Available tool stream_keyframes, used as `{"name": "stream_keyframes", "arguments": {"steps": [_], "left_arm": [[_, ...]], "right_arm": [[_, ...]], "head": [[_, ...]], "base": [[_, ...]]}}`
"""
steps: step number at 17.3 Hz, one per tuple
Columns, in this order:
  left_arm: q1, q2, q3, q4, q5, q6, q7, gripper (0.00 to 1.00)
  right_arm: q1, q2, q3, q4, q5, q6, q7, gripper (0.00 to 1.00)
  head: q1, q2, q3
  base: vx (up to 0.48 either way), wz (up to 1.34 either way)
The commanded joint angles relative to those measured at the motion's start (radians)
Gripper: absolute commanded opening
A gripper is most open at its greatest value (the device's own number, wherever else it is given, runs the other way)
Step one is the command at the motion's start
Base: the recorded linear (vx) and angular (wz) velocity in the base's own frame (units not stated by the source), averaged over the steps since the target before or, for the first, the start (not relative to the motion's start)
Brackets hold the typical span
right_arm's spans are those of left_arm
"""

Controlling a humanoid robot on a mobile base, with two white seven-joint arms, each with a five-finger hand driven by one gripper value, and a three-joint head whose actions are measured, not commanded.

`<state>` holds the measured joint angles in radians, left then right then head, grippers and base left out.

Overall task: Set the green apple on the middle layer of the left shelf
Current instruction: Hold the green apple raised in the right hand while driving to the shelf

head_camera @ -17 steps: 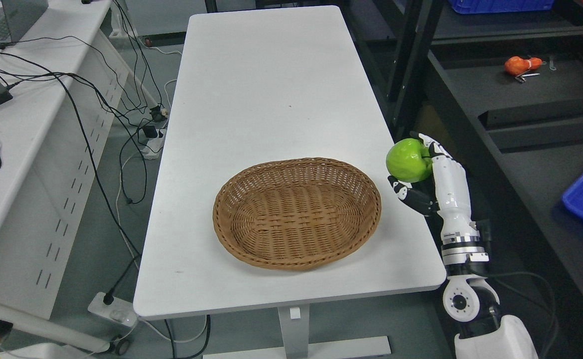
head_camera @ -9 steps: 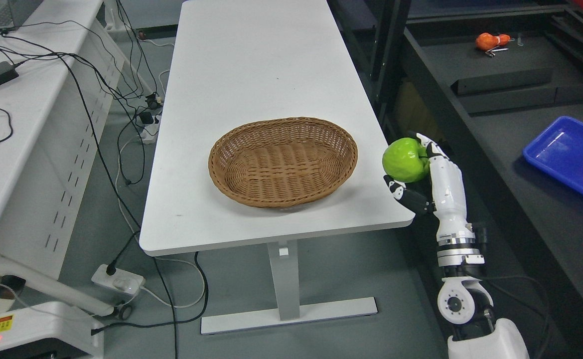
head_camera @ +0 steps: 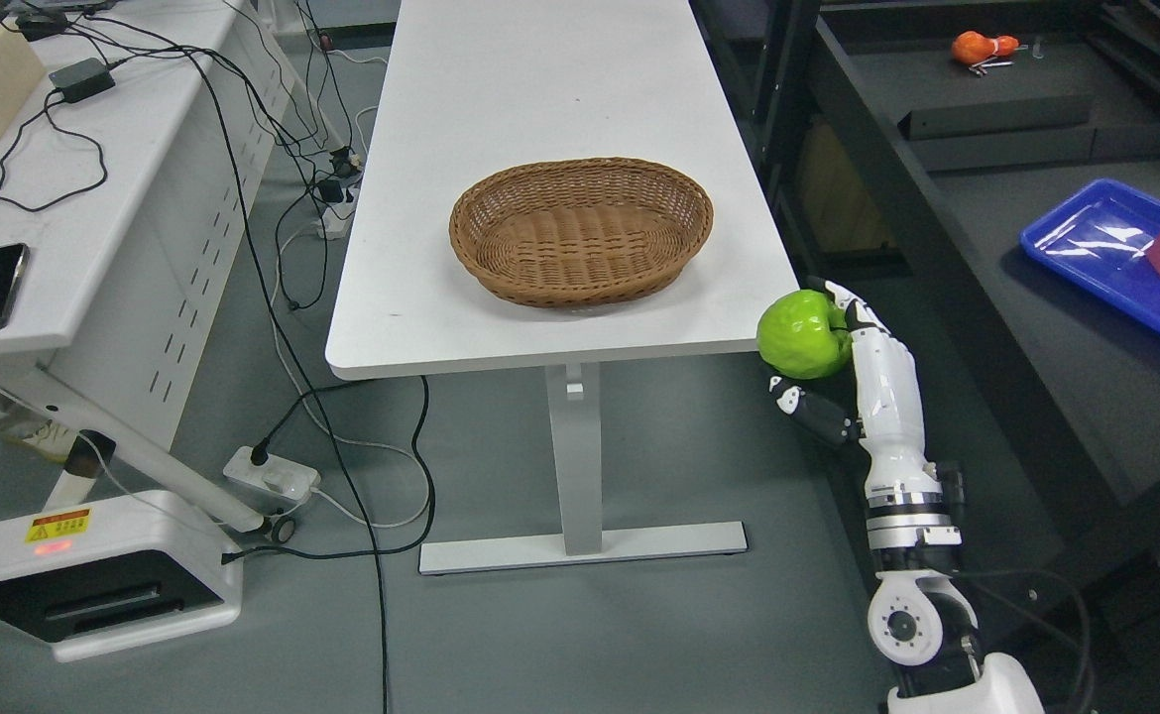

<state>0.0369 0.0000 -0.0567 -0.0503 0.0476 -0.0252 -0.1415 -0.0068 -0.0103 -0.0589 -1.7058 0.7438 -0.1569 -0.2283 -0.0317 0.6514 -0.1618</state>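
The right hand [head_camera: 843, 372] is cradling the apple [head_camera: 804, 334] in curled fingers [head_camera: 810, 410], stem side toward the palm, just off the desk [head_camera: 560, 89] corner and clear of the basket [head_camera: 581, 228], seemingly for carrying toward a shelf.

A single head view looked steeply down from above and somewhat back from the white table [head_camera: 560, 119], facing along its length toward the far end. The table's near edge and its foot on the grey floor [head_camera: 639, 615] sat mid-frame. A white desk [head_camera: 64, 198] lay along the left edge, dark shelving [head_camera: 986, 248] along the right; the right arm [head_camera: 897, 466] rose from the lower right corner
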Motion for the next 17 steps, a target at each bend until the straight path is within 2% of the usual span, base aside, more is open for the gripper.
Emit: {"name": "stream_keyframes", "arguments": {"steps": [1, 17], "left_arm": [[0.0, 0.017, 0.0, 0.001, 0.0, 0.001, 0.0, 1.0], [0.0, 0.017, 0.0, 0.0, 0.0, 0.001, 0.0, 1.0]], "right_arm": [[-0.004, -0.007, -0.002, -0.005, 0.0, -0.001, -0.002, 0.0], [0.007, -0.007, -0.001, -0.005, 0.0, -0.003, -0.005, 0.0]], "head": [[0.0, 0.0, 0.0], [0.0, 0.0, 0.0]], "base": [[-0.33, 0.0], [-0.299, -0.05]]}}
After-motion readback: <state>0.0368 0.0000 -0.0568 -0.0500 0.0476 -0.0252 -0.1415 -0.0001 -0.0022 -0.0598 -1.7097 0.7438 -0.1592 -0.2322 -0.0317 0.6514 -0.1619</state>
